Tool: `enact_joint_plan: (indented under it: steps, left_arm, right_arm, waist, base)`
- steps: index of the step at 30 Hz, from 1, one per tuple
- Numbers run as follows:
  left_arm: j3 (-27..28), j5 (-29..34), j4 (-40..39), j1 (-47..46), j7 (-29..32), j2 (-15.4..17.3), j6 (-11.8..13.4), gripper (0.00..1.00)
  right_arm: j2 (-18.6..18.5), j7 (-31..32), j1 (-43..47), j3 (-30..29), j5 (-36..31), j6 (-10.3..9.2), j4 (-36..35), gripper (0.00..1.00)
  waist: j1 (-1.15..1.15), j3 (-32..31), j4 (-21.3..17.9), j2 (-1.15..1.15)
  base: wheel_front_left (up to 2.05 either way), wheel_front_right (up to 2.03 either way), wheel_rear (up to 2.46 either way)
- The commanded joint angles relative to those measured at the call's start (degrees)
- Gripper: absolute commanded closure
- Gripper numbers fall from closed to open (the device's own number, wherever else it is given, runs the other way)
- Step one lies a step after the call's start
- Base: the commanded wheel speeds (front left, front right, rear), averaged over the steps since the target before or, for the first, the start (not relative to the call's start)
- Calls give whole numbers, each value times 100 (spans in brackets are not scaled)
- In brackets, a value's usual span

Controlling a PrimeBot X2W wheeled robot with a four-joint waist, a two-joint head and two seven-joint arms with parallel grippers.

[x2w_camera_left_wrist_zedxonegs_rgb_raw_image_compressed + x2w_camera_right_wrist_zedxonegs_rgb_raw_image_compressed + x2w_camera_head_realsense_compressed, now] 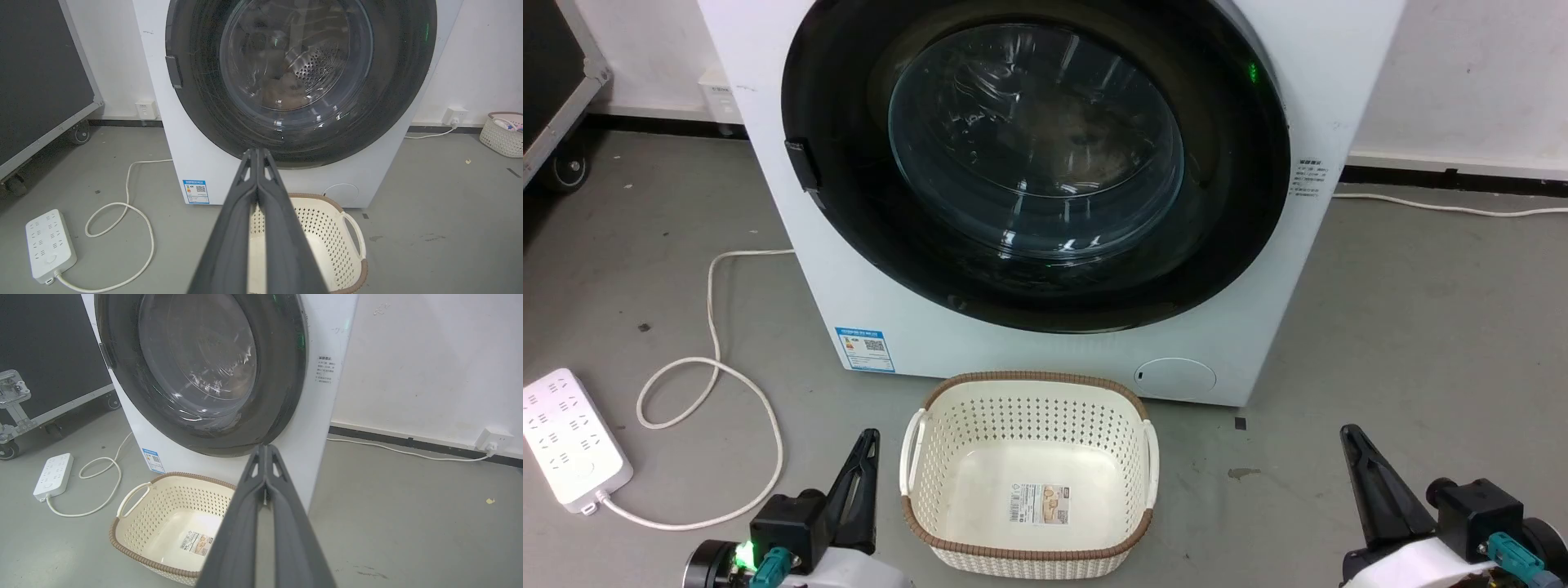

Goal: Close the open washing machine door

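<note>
Fingers [237, 196] of the left gripper [257, 153] are pressed together with nothing between them, and they touch nothing. The right gripper [265, 448] is likewise closed tip to tip and holds nothing. In the head view the left one sits at 7 o'clock and the right at 5 o'clock, both well apart from the washing machine [980, 343]. The machine stands at 12 o'clock on a grey floor [1421, 327], against a white wall [1462, 73]. The washing machine door [849, 212] lies flat against the machine's front, its glass bowl in the middle and a small dark tab on its rim at 9 o'clock. A cream laundry basket [1029, 378] sits on the floor just before the machine, at 6 o'clock, between the two grippers. A white power strip [568, 441] and its looped cable [715, 327] lie at 8 o'clock. In the right wrist view a black wheeled case [41, 343] stands at 10 o'clock. Both arms come in at the bottom corners of the head view, with their fingers aimed toward the machine.
</note>
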Motion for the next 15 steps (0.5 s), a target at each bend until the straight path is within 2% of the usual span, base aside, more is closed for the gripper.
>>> enact_joint_plan:
  steps: [1, 15]
  left_arm:
    - [17, 46, -43, -52, 25, -13, 42, 100]
    - [76, 124, -127, -73, 189, -26, 101, 100]
  right_arm:
    - [12, 26, -69, 15, -28, -2, -50, 100]
    - [15, 173, -92, 59, -61, -3, -131, 100]
  waist:
    - [0, 1, -4, 0]
    - [0, 11, -45, 0]
  base:
    - [0, 0, 0]
    - [0, 0, 0]
